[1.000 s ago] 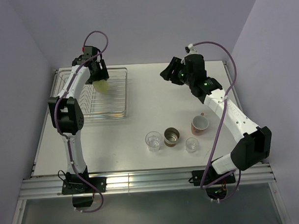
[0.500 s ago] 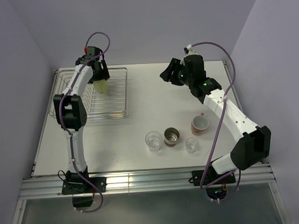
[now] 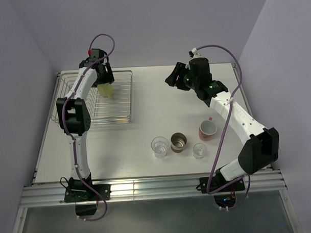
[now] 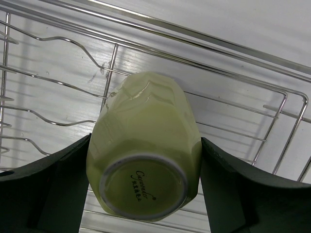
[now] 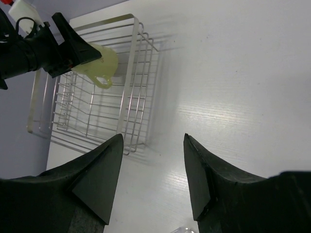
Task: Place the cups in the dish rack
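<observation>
Pale yellow mug (image 4: 146,145) held down in the dish rack (image 3: 121,72), not yet released.
The left gripper (image 3: 104,80) is clamped on its sides; the wires carry it, so I would release it. The right gripper (image 5: 153,138) is parted, empty.

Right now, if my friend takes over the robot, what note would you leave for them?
Left gripper: shut on the pale yellow mug, held down in the dish rack, not released.
Right gripper: open, empty, above the table.
On the table: salmon-pink mug, brown cup, two glass tumblers.
Done: nothing released in the rack yet.
To do: release the yellow mug, then load the other four.
</observation>
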`<state>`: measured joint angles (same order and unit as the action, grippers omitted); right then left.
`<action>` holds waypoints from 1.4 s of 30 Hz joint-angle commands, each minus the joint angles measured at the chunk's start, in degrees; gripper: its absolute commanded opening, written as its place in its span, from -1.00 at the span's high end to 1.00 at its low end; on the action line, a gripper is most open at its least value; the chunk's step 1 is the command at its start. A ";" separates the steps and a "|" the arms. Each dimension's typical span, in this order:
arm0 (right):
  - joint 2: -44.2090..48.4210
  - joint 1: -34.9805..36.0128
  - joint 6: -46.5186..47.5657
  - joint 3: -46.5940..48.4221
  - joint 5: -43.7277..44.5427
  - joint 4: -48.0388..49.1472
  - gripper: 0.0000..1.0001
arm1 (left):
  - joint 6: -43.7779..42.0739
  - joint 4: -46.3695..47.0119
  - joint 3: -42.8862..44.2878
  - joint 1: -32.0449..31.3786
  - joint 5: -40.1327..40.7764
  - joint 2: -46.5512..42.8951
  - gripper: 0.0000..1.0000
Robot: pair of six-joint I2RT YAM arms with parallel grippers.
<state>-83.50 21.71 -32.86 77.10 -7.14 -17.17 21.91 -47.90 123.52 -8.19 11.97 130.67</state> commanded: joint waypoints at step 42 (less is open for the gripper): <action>3.43 1.31 5.26 1.91 5.90 -6.38 -0.40 | 2.26 5.37 -3.73 -0.60 5.96 -17.19 -0.98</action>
<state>-83.53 22.63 -29.61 77.12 -3.95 -22.00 22.50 -42.44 119.98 -8.27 15.09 119.68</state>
